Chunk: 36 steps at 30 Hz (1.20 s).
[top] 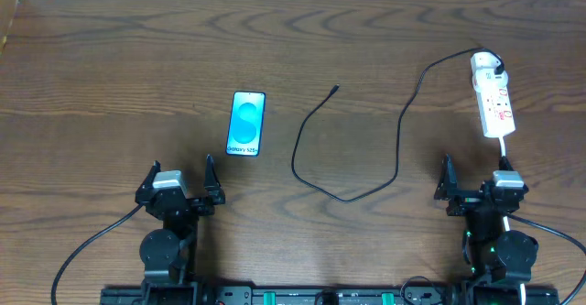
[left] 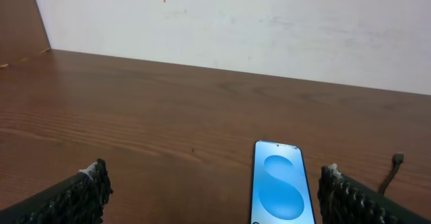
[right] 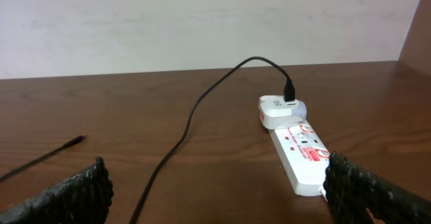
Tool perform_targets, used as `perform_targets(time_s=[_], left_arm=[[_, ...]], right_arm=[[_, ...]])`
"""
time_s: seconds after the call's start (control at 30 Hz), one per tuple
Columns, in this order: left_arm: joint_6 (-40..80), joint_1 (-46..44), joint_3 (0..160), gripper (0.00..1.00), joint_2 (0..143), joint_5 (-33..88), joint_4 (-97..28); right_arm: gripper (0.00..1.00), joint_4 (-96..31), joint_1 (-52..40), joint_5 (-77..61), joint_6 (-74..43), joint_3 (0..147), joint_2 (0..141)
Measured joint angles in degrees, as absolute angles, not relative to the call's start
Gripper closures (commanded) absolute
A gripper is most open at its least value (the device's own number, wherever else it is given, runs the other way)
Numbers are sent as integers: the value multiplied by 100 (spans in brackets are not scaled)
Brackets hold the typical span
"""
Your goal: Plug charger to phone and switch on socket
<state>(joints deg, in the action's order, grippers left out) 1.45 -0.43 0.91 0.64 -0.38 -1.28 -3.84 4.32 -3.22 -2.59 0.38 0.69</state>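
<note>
The white power strip [right: 301, 158] lies on the wooden table [right: 135, 103], a white adapter [right: 277, 109] plugged at its far end — the black cable [right: 192, 120] arcs off leftward. The right gripper [right: 215, 183] has its fingers spread wide.

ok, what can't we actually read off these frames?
Socket switch state: too small overhead. On the right wrist view only red marks show, and the switch position is unreadable.
Phone port: the left wrist view crops its near end at the bottom edge, and overhead it is too small.
Charger tip connector type: a speck in all three views.
</note>
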Motion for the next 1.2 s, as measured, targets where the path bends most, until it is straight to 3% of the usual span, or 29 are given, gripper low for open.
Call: perform_targets(time_s=[0.9,1.2], left_arm=[[150,-43,126,2,93,-16,-73],[150,-43,692,2,899,-16,-106]], right_arm=[[1,-386,432,-322,-259,38,69],[1,-384,432,-322,-259,38,69]])
